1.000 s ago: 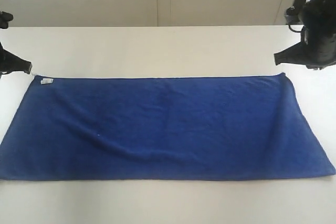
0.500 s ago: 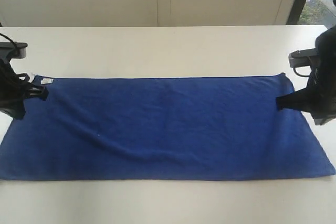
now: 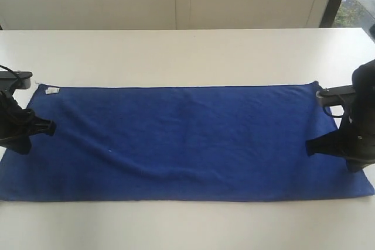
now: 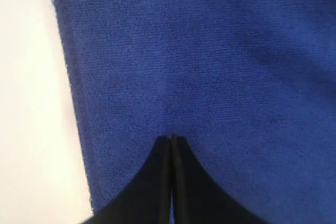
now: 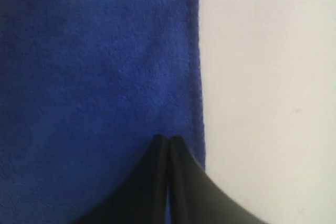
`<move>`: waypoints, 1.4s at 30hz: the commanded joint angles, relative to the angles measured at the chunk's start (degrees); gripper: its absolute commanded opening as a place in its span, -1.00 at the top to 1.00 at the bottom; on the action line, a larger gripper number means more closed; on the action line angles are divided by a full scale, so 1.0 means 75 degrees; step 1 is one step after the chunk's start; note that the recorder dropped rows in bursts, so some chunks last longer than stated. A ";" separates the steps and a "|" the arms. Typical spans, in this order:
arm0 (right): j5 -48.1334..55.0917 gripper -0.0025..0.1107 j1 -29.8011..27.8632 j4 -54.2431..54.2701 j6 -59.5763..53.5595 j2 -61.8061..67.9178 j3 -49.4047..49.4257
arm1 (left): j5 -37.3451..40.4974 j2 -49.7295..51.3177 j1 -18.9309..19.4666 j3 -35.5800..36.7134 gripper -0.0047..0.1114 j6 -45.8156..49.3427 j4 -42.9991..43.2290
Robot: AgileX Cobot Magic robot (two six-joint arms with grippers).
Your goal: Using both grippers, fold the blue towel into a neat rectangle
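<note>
The exterior frame is filled largely by the white table (image 3: 187,51). The blue towel (image 3: 187,139) is spread flat across its centre, unfolded, so the whole folding is judged left to do. The left gripper (image 3: 50,127), mid-left, and the right gripper (image 3: 309,146), mid-right, are held over the short ends, jaws pressed together on nothing visible. A white tag (image 3: 52,91) is seen at the towel's upper-left corner.

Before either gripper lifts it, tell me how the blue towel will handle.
Probably floppy: the blue towel lies flat with soft ripples, so a lifted edge should sag. Likely not slippery to grip, since its pile looks fuzzy in the left wrist view. Pushed, it may bunch up rather than slide across the table.
</note>
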 commanded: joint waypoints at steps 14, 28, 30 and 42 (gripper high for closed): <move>0.0742 0.96 -0.0016 -0.0467 0.0007 0.0121 0.0329 | 0.0076 -0.0072 0.0013 0.0062 0.92 0.0032 -0.0070; 0.0659 0.96 -0.0016 -0.0499 0.0200 -0.0035 0.0342 | 0.0106 -0.0088 0.0013 0.0048 0.92 0.0062 -0.0032; 0.0593 0.96 -0.0016 -0.0499 0.0200 -0.0205 0.0342 | 0.0106 -0.0169 0.0013 0.0047 0.92 0.0081 -0.0016; 0.0098 0.96 -0.0016 -0.0450 0.0200 -0.1418 0.0342 | 0.0478 -0.1687 0.0013 0.0017 0.92 0.0112 0.0040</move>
